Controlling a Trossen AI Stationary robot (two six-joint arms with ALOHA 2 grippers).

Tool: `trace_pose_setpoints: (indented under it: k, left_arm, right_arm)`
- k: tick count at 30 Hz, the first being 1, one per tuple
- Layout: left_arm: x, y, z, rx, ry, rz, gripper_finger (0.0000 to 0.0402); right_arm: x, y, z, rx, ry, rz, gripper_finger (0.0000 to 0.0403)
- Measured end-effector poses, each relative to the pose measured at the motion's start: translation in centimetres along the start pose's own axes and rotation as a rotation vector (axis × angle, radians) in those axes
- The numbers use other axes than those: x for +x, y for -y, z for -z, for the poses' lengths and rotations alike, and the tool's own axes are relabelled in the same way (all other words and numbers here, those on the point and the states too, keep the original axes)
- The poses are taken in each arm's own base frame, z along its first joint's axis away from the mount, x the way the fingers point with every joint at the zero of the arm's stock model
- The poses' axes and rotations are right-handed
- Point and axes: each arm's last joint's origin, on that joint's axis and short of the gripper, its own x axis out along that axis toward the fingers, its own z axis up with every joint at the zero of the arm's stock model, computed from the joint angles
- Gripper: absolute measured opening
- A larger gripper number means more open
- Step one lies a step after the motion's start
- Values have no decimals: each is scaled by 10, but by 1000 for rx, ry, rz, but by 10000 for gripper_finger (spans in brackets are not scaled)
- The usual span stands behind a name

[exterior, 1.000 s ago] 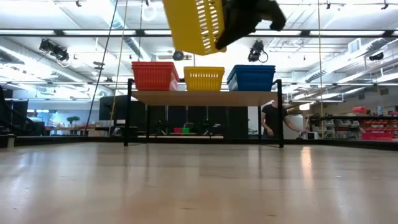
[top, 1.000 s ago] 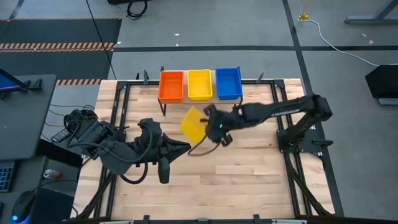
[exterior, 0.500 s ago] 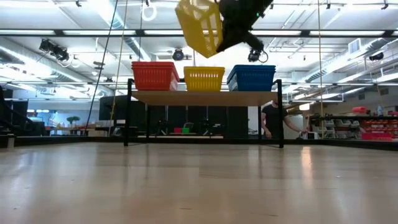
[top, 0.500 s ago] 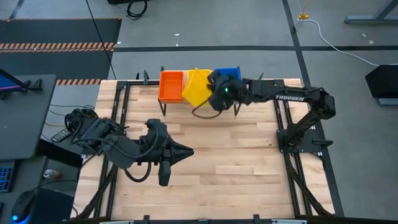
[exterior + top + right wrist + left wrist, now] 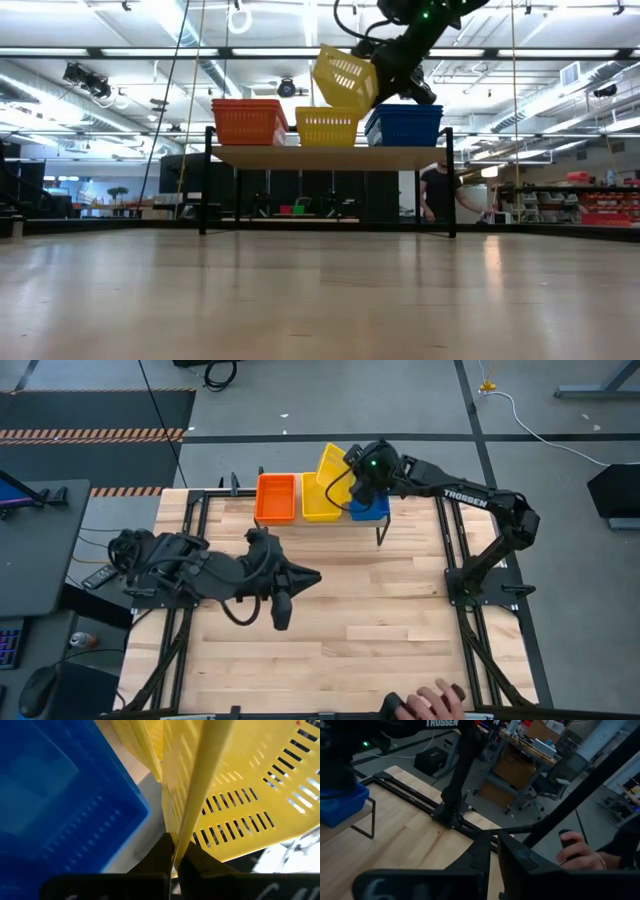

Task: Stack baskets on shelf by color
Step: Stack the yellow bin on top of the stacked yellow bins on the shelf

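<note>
The shelf [image 5: 318,523] [image 5: 330,155] stands at the table's far edge. On it sit an orange basket [image 5: 276,497] [image 5: 248,121], a yellow basket [image 5: 318,505] [image 5: 328,126] and a blue basket [image 5: 372,508] [image 5: 405,125], each on its bottom. My right gripper [image 5: 350,470] [image 5: 173,859] is shut on another yellow basket [image 5: 333,460] [image 5: 345,78], which is tilted above the yellow one on the shelf. My left gripper [image 5: 315,573] [image 5: 494,845] hangs shut over the table's middle and touches nothing. My right gripper pinches the held yellow basket by one mesh wall near its rim [image 5: 186,827], one finger inside the basket and one outside. The fingers come from the table's right, slanting down. The basket is lifted clear and tilted, hanging just above the yellow basket on the shelf.
A person's hand [image 5: 430,703] [image 5: 580,852] rests at the table's near edge, right of centre. Black frame rails [image 5: 455,575] run along the table's sides. The wooden tabletop [image 5: 380,620] lies between the shelf and the near edge.
My right gripper has carried the yellow basket from over the table's middle toward the far edge and over the shelf, raising it on the way, and the held basket has turned about. My left arm has shifted slightly toward the table's right.
</note>
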Motion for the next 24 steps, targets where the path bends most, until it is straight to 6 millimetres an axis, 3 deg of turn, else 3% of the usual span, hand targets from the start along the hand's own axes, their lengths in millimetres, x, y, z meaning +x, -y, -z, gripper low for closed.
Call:
trace_pose_setpoints:
  k: [15, 24]
  left_arm:
    - [5, -5, -4, 21, -22, 20, 39]
    - [5, -5, -5, 5, -17, 24, 39]
  right_arm:
    - [1, 1, 2, -156, 31, 13, 26]
    - [0, 10, 2, -70, 45, 113, 54]
